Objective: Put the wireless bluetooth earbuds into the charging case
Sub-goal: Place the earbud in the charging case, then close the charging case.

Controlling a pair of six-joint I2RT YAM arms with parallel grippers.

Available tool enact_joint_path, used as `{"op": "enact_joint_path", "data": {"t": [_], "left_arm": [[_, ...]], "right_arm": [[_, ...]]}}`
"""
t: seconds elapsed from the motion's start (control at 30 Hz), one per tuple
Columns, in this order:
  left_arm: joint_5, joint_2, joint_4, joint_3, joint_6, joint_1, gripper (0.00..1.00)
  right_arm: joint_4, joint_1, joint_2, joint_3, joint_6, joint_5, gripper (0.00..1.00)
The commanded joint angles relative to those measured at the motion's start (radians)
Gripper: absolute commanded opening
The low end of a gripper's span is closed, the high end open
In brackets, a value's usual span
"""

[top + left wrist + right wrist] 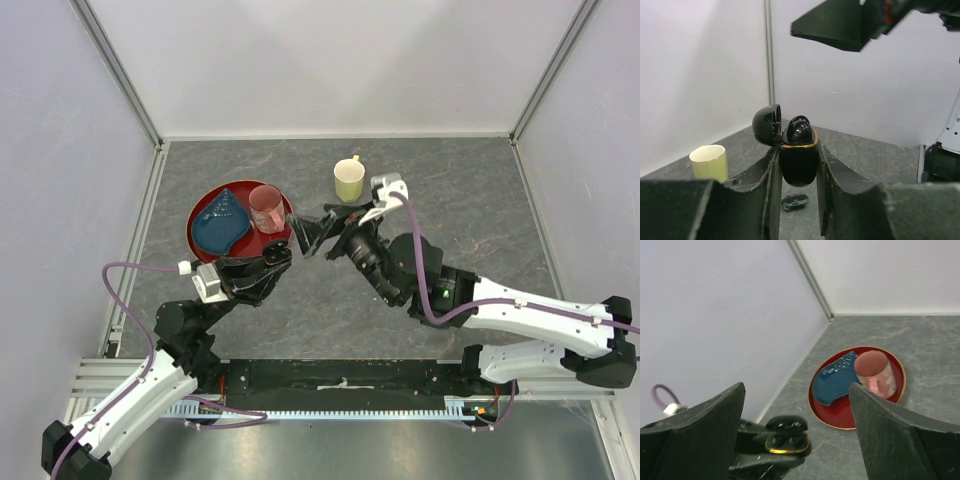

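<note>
Left gripper (pixel 288 250) clamped on the upright charging case (pixel 799 167), lid tipped open. Two earbuds sit in its top. Right gripper (pixel 797 405) hangs above the case, fingers spread wide, empty.

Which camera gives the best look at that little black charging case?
The left wrist view: the charging case stands upright, clamped by the left gripper, lid open, gold rim clear. The right wrist view looks down into it, small and low in frame. The top view nearly hides it between the arms.
</note>
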Motion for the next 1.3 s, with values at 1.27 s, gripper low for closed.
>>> {"op": "enact_joint_path", "data": {"t": [1.27], "left_arm": [[0.256,0.240,0.111,0.154,-0.016,0.001,0.02]], "right_arm": [[-0.457,-0.264,-0.018,-0.004,0.249,-0.544,0.92]]}}
